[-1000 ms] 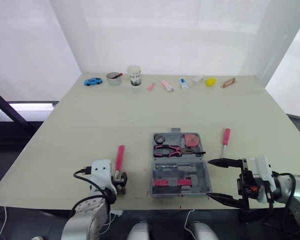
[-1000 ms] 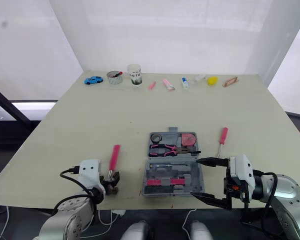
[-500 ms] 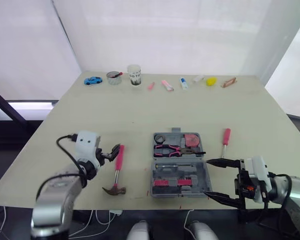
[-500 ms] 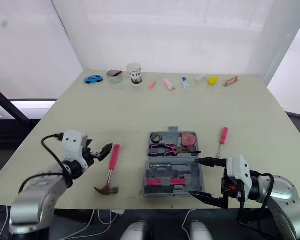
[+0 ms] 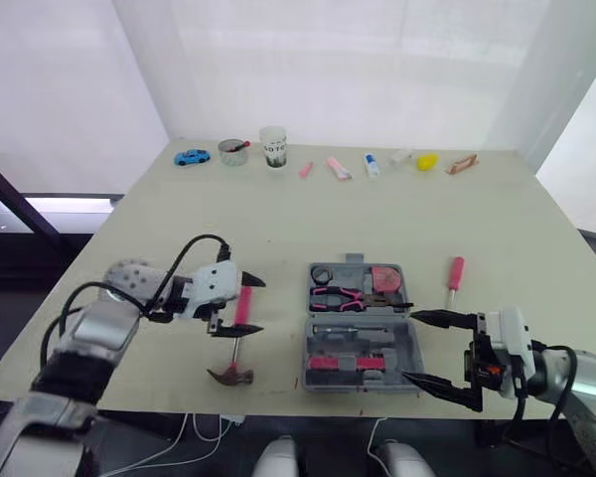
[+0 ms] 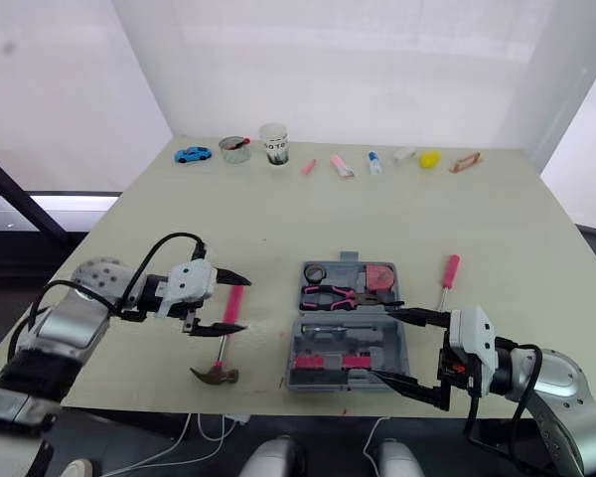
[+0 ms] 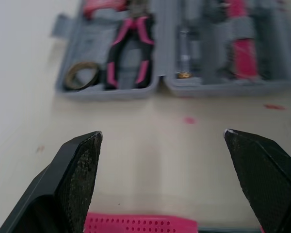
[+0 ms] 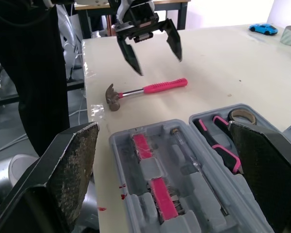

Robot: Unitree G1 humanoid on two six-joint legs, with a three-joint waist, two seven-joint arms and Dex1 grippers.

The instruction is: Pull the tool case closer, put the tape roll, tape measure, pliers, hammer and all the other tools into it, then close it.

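Table (image 5: 377, 214) behind tool case (image 5: 362, 320): car (image 5: 189, 157), cup (image 5: 273, 147).

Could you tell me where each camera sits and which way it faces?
Eye views: on the head, looking forward and down over the table; both arms show, left gripper at the hammer, right gripper at the tool case.
Left wrist view: on the left wrist, facing over the hammer toward the tool case, between its open jaws.
Right wrist view: on the right wrist, facing over the tool case toward the hammer and left gripper, between its open jaws.
Both wrist views share tool case and hammer, from opposite sides.
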